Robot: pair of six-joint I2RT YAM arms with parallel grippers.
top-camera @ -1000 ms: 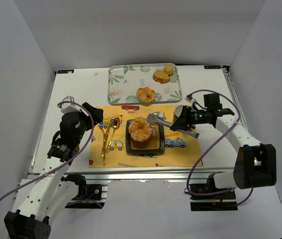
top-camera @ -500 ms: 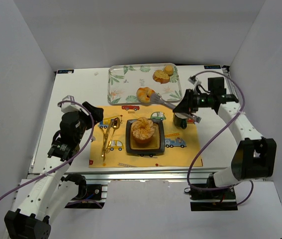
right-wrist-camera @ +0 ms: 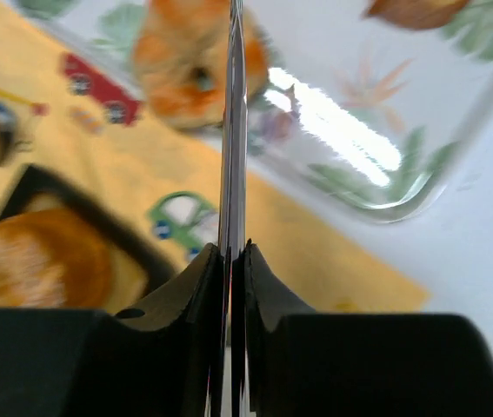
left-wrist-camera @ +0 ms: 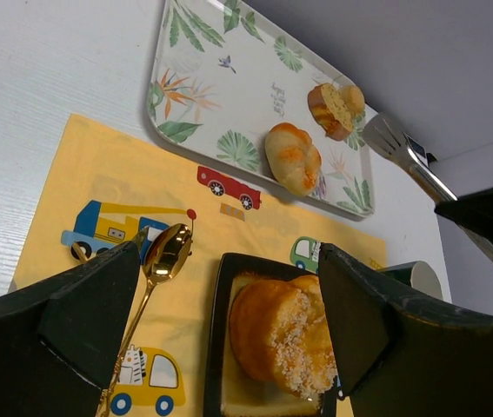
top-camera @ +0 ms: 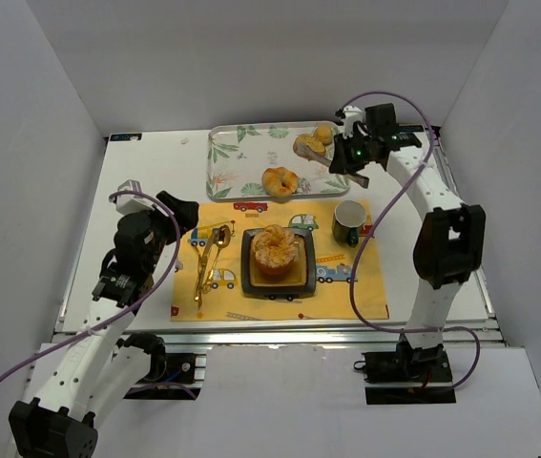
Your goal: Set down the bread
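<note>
White counter (top-camera: 146, 181), seen from above. A yellow placemat printed with toy cars (top-camera: 346, 291) lies along its near edge. A white rectangular tray with a leaf pattern (top-camera: 227, 157) sits at the far edge, touching the mat's far side.

Left fingers (left-wrist-camera: 89, 304): spread wide, holding nothing, above the mat's left half. Right fingers (right-wrist-camera: 194, 287): pinched narrow on thin metal tongs (right-wrist-camera: 233, 130), over the tray's right end.

A black square plate (top-camera: 251, 272) at the mat's centre carries one golden sugar-dusted bread (top-camera: 274, 248). A dark green mug (top-camera: 348, 221) stands upright on the mat near its far right corner.

A round golden bun (top-camera: 280, 180) rests at the tray's near edge, and a cut brown roll (top-camera: 314, 141) lies at its far right corner. The tongs' flat head is just beside this roll; whether they touch cannot be told.

A gold spoon (left-wrist-camera: 168, 252) lies on the mat, left of the plate.
</note>
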